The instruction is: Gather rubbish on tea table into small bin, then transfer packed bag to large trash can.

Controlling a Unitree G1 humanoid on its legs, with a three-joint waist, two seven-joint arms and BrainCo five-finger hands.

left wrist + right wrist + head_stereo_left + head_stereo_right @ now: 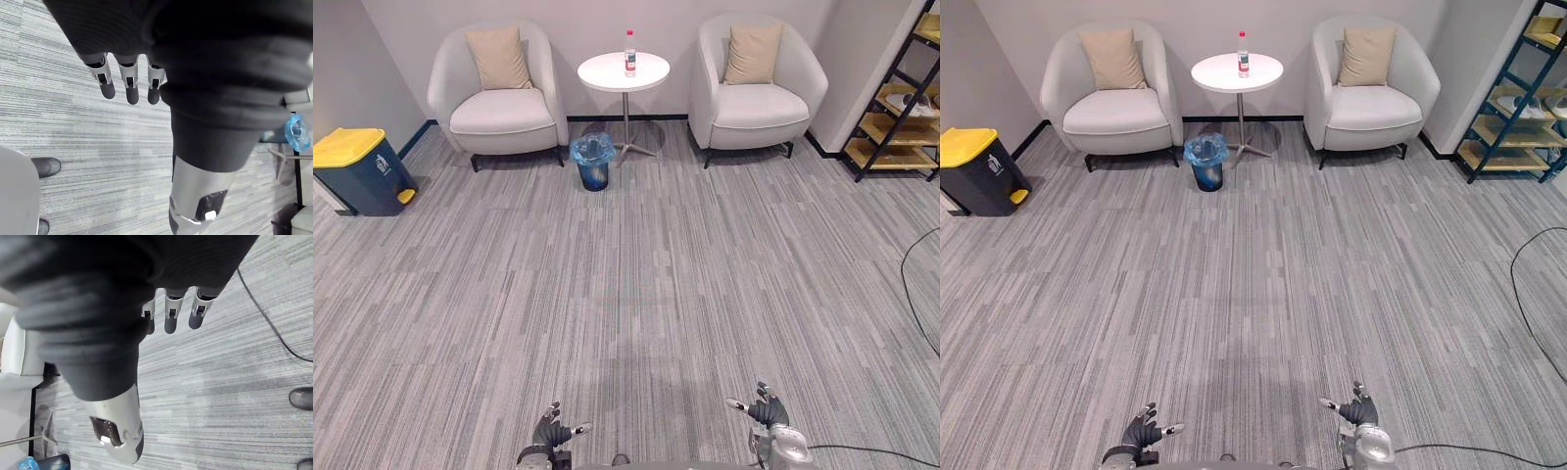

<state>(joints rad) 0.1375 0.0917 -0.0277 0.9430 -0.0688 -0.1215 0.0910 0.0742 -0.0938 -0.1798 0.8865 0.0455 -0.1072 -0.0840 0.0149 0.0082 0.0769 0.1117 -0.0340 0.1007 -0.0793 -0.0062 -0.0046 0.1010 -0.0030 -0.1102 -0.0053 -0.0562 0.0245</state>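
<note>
A plastic bottle (629, 53) with a red cap stands upright on the round white tea table (607, 73) far ahead, between two armchairs. Beside the table's foot stands the small bin (593, 162), lined with a blue bag. The large trash can (357, 171), dark with a yellow lid, sits by the left wall. My left hand (551, 429) and right hand (766, 412) hang low at the near edge, far from the table, both open with relaxed fingers (129, 81) and nothing in them. The right hand's fingers (171, 313) point at bare carpet.
Two white armchairs (499, 98) (754, 93) with beige cushions flank the table. A dark shelf rack (901, 108) stands at the right wall. A wide stretch of grey carpet lies between me and the table.
</note>
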